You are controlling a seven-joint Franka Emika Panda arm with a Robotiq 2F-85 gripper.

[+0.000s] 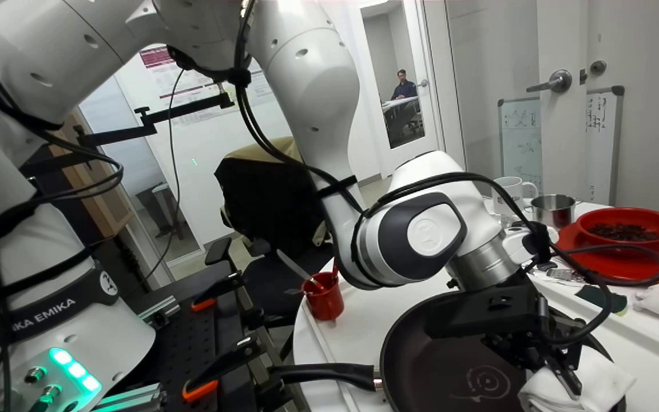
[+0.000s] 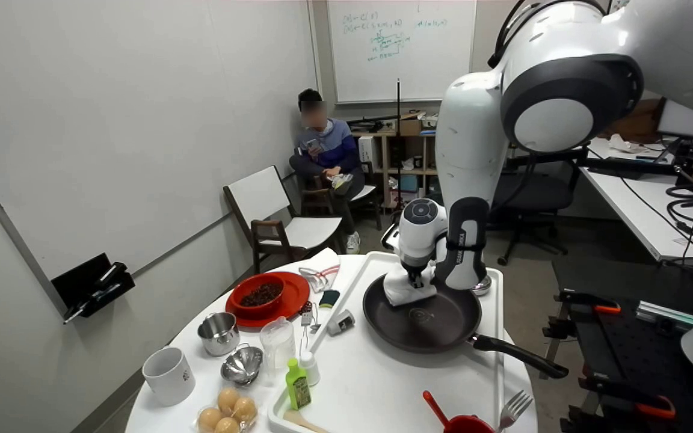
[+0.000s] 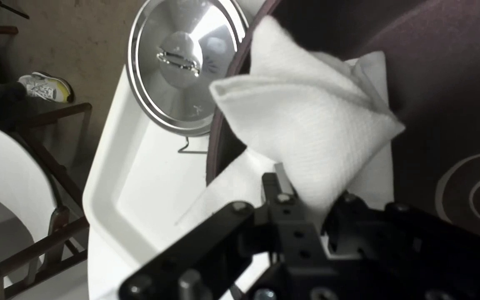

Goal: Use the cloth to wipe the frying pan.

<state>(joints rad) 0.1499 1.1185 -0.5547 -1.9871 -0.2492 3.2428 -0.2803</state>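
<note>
The frying pan [image 2: 428, 334], dark brown with a ring mark at its centre, lies on a white tray, its black handle [image 2: 518, 355] reaching over the tray's rim. Inside the pan, close to its edge, is the white cloth [image 2: 403, 291], folded and bunched. My gripper [image 3: 311, 198] points down into the pan and has the cloth [image 3: 306, 121] pinched between its fingers, with folds spreading out on either side. In the wrist view one flap of the cloth lies across the pan's rim [image 3: 219, 141]. Part of the pan [image 1: 432, 349] is hidden behind the gripper in an exterior view.
A steel lid [image 3: 181, 62] sits on the tray [image 3: 111, 166] right beside the pan rim. Elsewhere stand a red bowl [image 2: 256, 300] on a red plate, a fallen grey cup [image 2: 341, 323], a green bottle [image 2: 297, 385] and a red cup [image 1: 325, 300].
</note>
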